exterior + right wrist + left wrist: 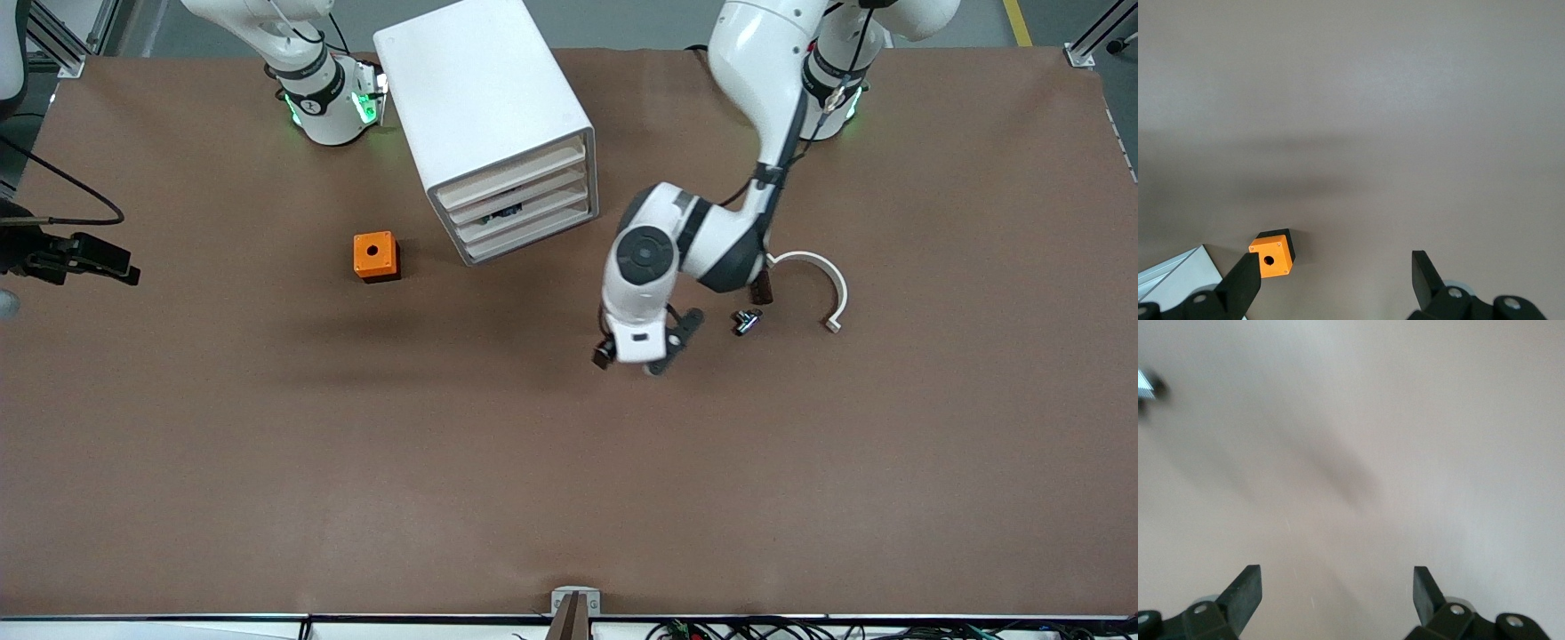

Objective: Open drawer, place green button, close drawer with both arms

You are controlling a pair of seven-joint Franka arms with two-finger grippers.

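Note:
The white cabinet (484, 107) stands between the two arm bases, and its drawer fronts (524, 209) all sit flush. A small dark and bluish thing (502, 214) shows in a gap between two fronts; I cannot tell if it is the button, and no green cap shows. My left gripper (633, 360) hangs open and empty over bare table, nearer the front camera than the cabinet; its wrist view (1338, 587) shows nothing between the fingers. My right gripper (1336, 273) shows at the front view's left edge and in its wrist view, open and empty, high over the table.
An orange box with a hole (375, 256) sits beside the cabinet toward the right arm's end and shows in the right wrist view (1273, 254). A black switch (747, 321) and a white curved piece (837, 276) lie beside the left arm.

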